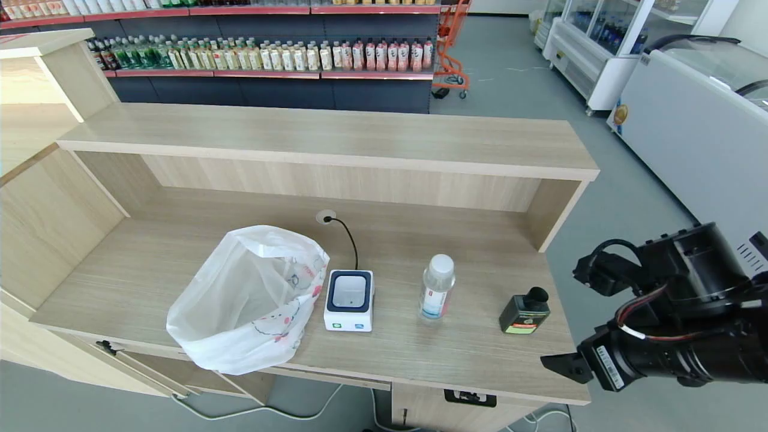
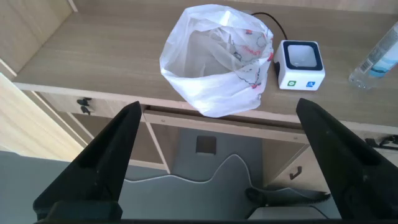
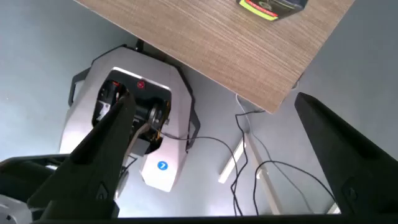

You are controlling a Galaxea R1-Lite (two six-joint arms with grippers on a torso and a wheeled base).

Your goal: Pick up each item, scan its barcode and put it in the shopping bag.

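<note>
My right claw (image 3: 214, 102) hangs open and empty just off the bench's (image 1: 432, 354) front right corner. My left claw (image 2: 217, 107), jaws wide too, sits out in front of the shopping bag (image 1: 252, 300). Along the bench from the right claw stand a dark bottle (image 1: 525, 311), a clear bottle (image 1: 437, 288), the scanner (image 1: 348, 299), then the bag.

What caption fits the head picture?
Open shopping bag, scanner, clear bottle and dark bottle lined up on the wooden counter.

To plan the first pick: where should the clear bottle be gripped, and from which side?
Grip the clear bottle on its upper body, above the label, coming level from the front edge of the counter. It stands upright with free space in front. The dark bottle stands to its right, and the label probably stays free for scanning.
</note>
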